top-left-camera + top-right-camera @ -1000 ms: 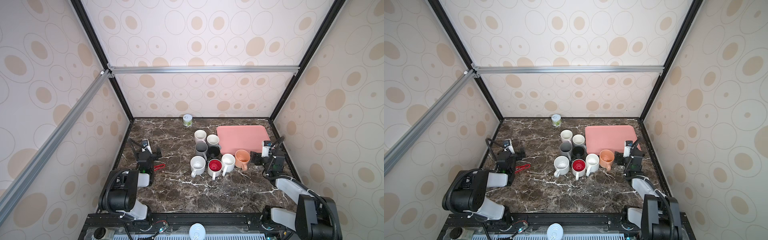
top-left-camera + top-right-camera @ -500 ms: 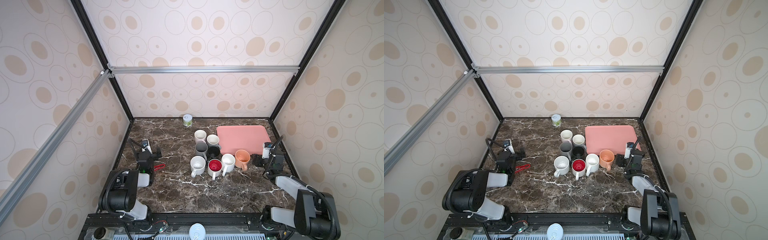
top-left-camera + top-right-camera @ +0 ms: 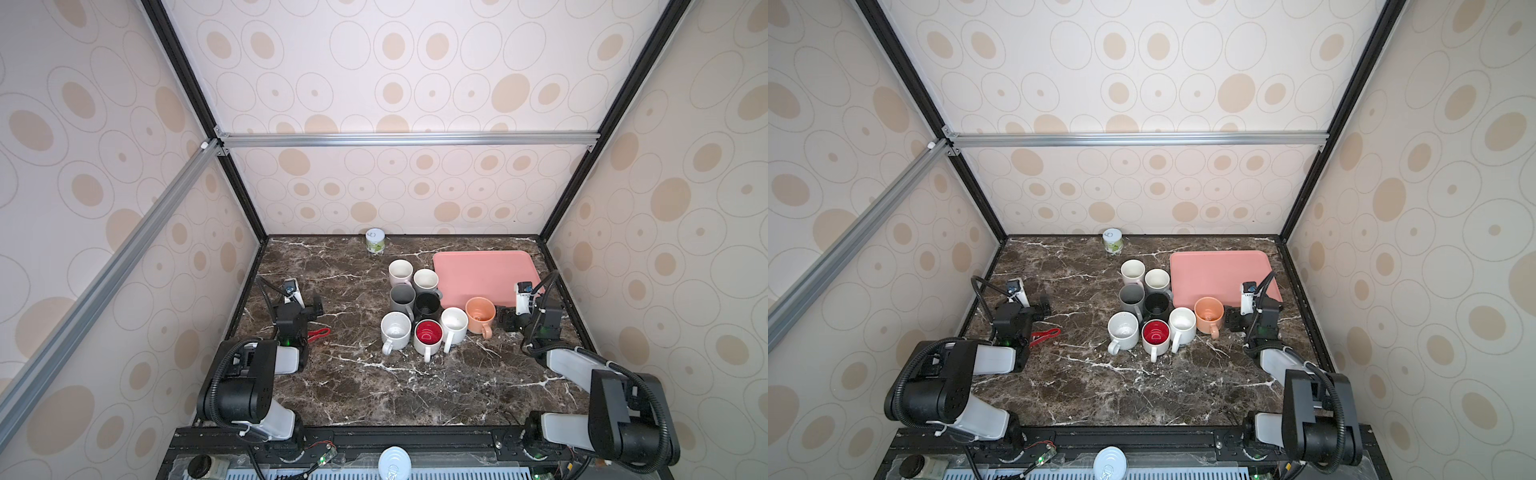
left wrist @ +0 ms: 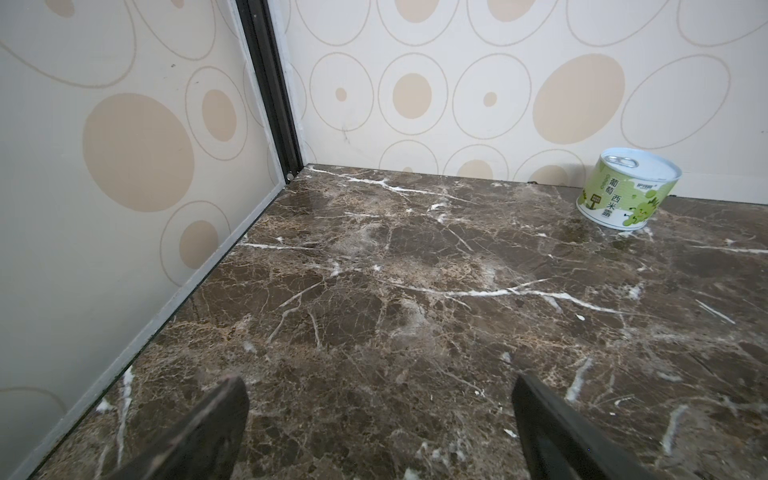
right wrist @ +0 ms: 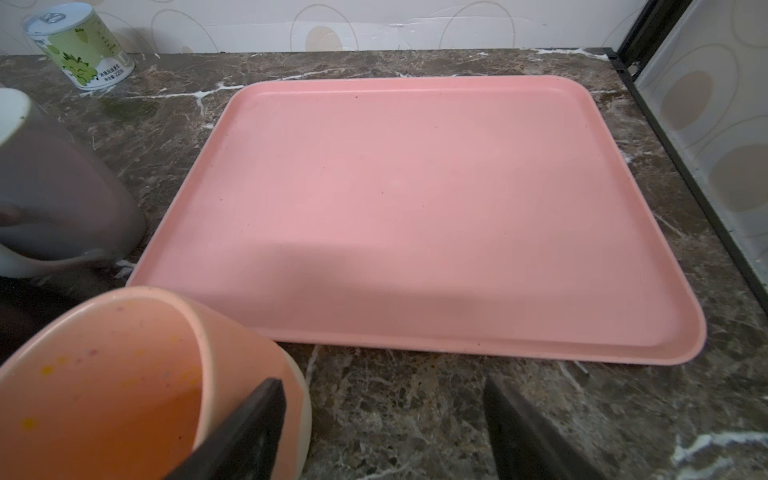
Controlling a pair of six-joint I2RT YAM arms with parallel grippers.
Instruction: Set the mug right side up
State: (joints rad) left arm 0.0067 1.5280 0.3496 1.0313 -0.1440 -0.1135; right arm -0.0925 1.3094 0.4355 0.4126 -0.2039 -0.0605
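while the orange mug [image 3: 480, 312] stands mouth up on the marble table [image 3: 374, 386], just in front of the pink tray [image 3: 482, 270] and beside 7 other mugs [image 3: 426, 307], the right gripper [image 5: 382, 386] sits spread just beside it, pinching nothing. the left gripper [image 4: 378, 382] is spread wide, well apart.

In the right wrist view we lose part of the orange mug [image 5: 124, 395] past the picture's edge, and one finger [image 5: 245, 432] of the right gripper [image 5: 382, 384] covers a strip of its wall. The pale mug [image 5: 58, 195] near it is blurred and cut off too. In both top views the left arm [image 3: 286, 328] hides one end of a red thing [image 3: 322, 331]; we cannot tell what it is. The specks [image 3: 478, 318] inside the orange mug are too small to name.
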